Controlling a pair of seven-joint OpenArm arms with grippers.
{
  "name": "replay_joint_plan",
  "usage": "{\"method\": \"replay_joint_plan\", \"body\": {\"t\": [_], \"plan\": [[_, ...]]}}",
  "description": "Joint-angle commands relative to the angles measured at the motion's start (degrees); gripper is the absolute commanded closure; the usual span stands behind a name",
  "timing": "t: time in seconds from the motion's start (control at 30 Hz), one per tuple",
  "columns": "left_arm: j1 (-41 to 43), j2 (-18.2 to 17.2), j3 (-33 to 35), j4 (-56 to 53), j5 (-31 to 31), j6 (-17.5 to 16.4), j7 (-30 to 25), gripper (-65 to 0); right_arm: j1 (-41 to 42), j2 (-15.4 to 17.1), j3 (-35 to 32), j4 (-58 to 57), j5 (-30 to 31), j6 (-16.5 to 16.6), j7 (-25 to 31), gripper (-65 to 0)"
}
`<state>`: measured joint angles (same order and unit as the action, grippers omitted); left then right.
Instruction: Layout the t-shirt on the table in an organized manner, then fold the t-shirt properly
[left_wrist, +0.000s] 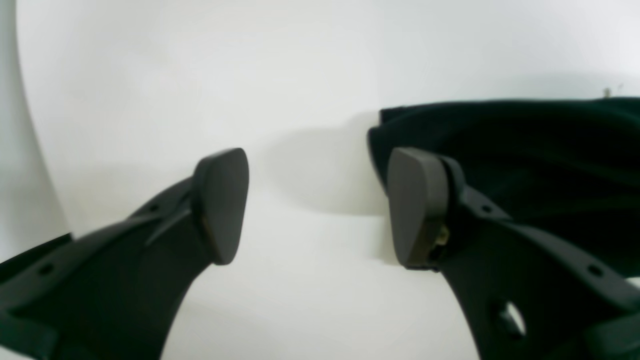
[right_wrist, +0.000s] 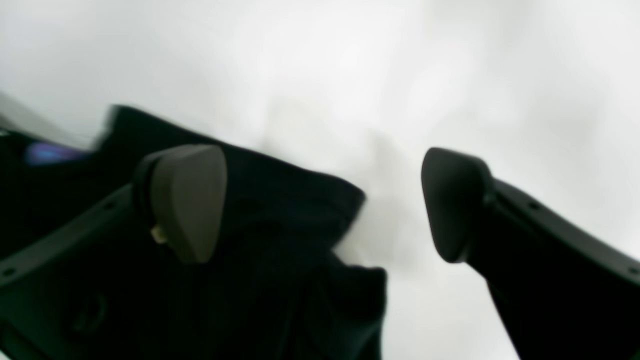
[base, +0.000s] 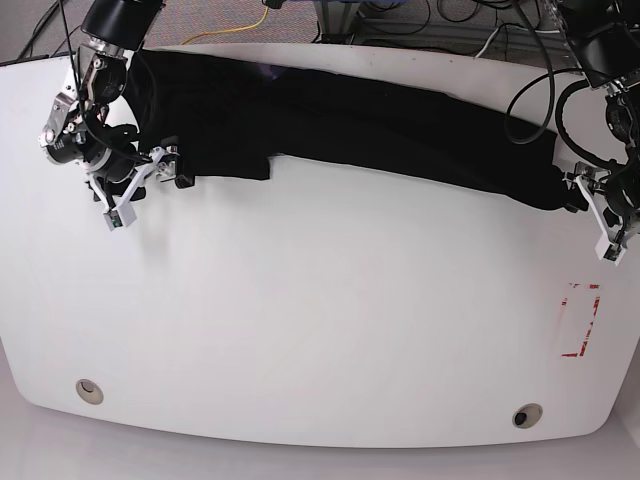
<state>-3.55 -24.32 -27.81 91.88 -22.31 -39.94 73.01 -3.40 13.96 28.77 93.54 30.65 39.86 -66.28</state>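
The black t-shirt (base: 350, 120) lies bunched in a long band across the far half of the white table (base: 320, 330), from the far left down to the right edge. My right gripper (base: 172, 168) hovers at the shirt's left end. In the right wrist view it (right_wrist: 322, 200) is open; one finger (right_wrist: 187, 200) is over the cloth (right_wrist: 280, 250) and the other over bare table (right_wrist: 450, 75). My left gripper (base: 572, 192) is at the shirt's right end. Its jaws (left_wrist: 320, 200) stand open and empty over the table (left_wrist: 250, 75), with the shirt's edge (left_wrist: 525, 145) just behind one finger (left_wrist: 415, 205).
Red tape corner marks (base: 580, 320) sit near the right edge. Two round grommet holes (base: 89, 390) (base: 526, 415) lie by the front edge. Loose cables (base: 430, 20) run behind the table's far edge. The white top curves away at both front corners.
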Motion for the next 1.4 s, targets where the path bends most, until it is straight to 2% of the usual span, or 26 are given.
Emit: {"method": "replay_joint_plan", "body": {"t": [0.0,0.17,0.5,0.77,0.87,1.0,1.13,1.37], "plan": [[-0.89,-1.22,-0.36,1.00,-0.24,-0.06,-0.62,-40.8,0.81,0.95,-1.74,0.75,-1.51,0.14,1.89,-59.1],[-0.89,-0.61,-0.36,1.09,-0.24,-0.06,-0.62,-40.8,-0.16,1.21,-4.55,0.84,-3.45,0.14,2.06,-59.1],[-0.89,-0.61,-0.36,1.00,-0.24,-0.06,-0.71,-40.8,-2.80,0.86,-4.64,0.75,-3.53,0.14,2.24,-59.1],[-0.89,-0.52,-0.27,1.00,-0.24,-0.06,-0.71,-40.8,-4.91,0.86,-4.64,0.49,-3.53,0.14,5.05,-58.8],[-0.89,-0.52,-0.19,1.00,-0.24,-0.06,-0.71,-40.8,-5.17,0.77,-4.64,0.49,-3.53,0.14,5.05,-54.7],[-0.89,-0.52,-0.10,0.92,-0.24,-0.06,-0.71,-40.8,-5.17,0.77,-4.64,0.57,-3.45,0.14,5.05,-44.9],[-0.89,-0.52,-0.10,0.83,-0.24,-0.06,-0.71,-40.8,-4.91,0.77,-4.64,0.75,-3.09,0.14,5.05,-38.2],[-0.89,0.18,-0.10,0.92,-0.24,-0.06,-0.71,-40.8,-4.12,0.77,-4.64,0.84,-3.09,0.14,5.05,-37.7]]}}
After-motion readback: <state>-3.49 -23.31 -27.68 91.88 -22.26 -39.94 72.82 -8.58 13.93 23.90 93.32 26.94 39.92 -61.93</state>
